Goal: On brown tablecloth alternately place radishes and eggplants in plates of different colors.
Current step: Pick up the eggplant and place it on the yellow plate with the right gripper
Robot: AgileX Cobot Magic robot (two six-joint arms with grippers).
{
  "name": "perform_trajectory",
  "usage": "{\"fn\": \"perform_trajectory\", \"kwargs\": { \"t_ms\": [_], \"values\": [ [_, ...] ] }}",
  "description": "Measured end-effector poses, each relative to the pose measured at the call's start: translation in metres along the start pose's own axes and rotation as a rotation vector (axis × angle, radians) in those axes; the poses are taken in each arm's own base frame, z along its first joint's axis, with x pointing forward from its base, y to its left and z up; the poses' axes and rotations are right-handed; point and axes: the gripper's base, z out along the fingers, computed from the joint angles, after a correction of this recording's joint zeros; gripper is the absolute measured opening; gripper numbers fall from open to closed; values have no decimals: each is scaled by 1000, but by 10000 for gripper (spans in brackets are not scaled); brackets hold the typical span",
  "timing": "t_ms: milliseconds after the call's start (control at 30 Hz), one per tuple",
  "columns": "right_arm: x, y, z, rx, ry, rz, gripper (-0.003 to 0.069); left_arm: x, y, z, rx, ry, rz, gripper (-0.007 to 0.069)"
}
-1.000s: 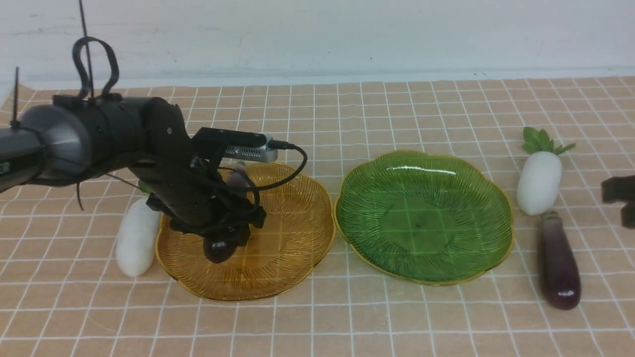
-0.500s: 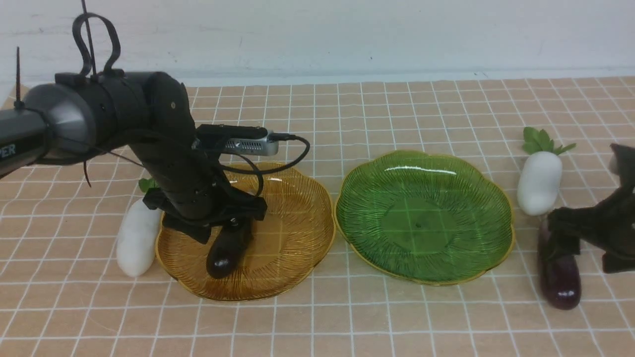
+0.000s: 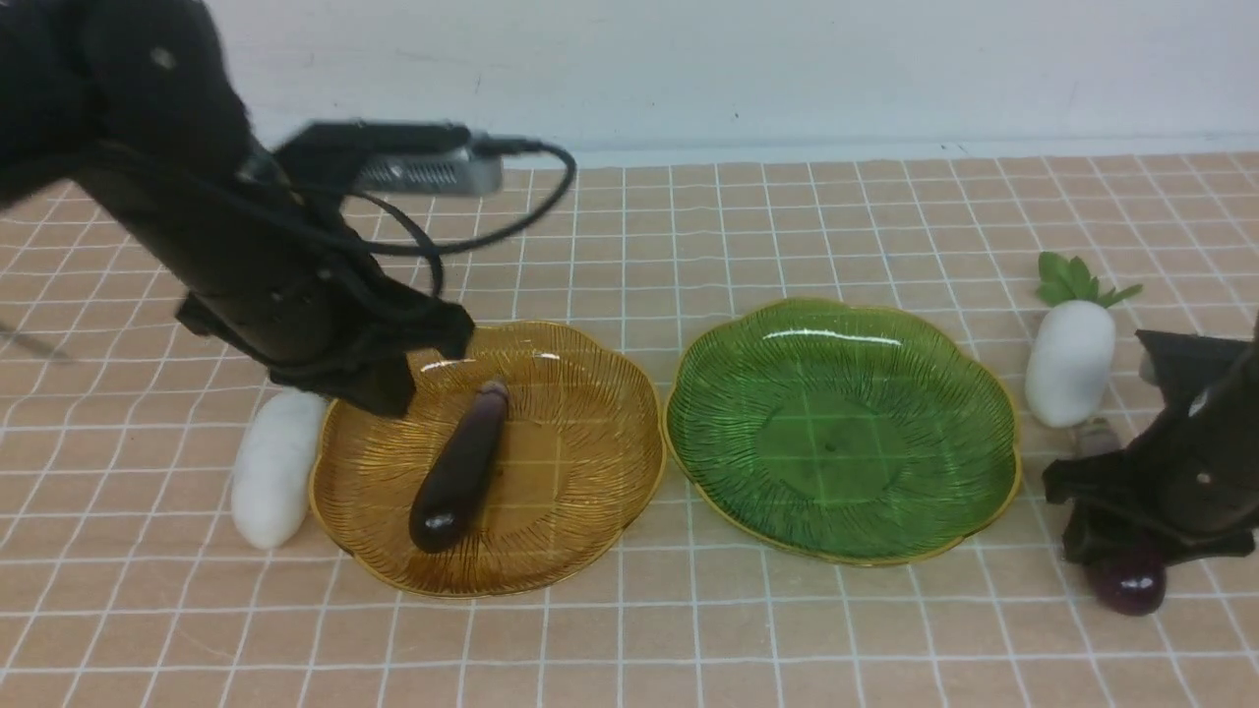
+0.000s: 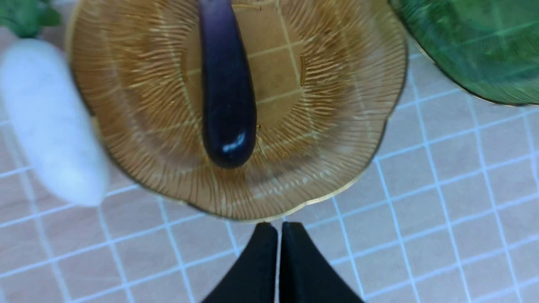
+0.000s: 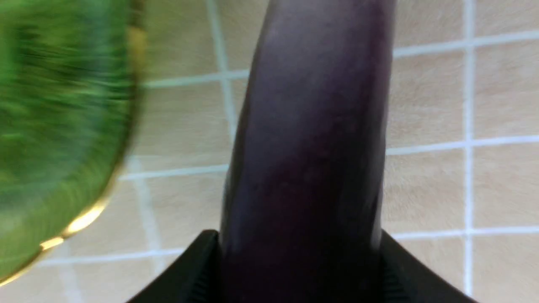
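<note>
"What could go wrong with that eggplant [image 5: 311, 139] beside the green plate [image 3: 841, 447]?"

"Your right gripper [image 5: 299, 256] pinches it on the tablecloth [image 5: 425, 189]; if your hold is off-centre, the glossy skin could let it swing or slip as you lift."

"And sideways?"

"Carry it too low and you may knock the plate's rim, or nudge the nearby radish [image 3: 1070, 364]."

"My left?"

"Your left gripper [image 4: 279, 227] is pressed together, empty; dip it and you might bump the amber plate [image 4: 337, 181]."
</note>
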Motion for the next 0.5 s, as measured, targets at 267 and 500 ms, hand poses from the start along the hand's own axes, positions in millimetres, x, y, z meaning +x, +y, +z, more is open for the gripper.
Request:
{"fn": "perform_trajectory", "kwargs": {
  "t_ms": [267, 500],
  "values": [
    [1, 37, -103, -241, -274, -33, 382, 63, 2, -68, -73, -169, -17, -3],
    [8, 132, -98, -491, -279, -281, 382, 109, 28, -46, -272, -128, -171, -3]
  ]
}}
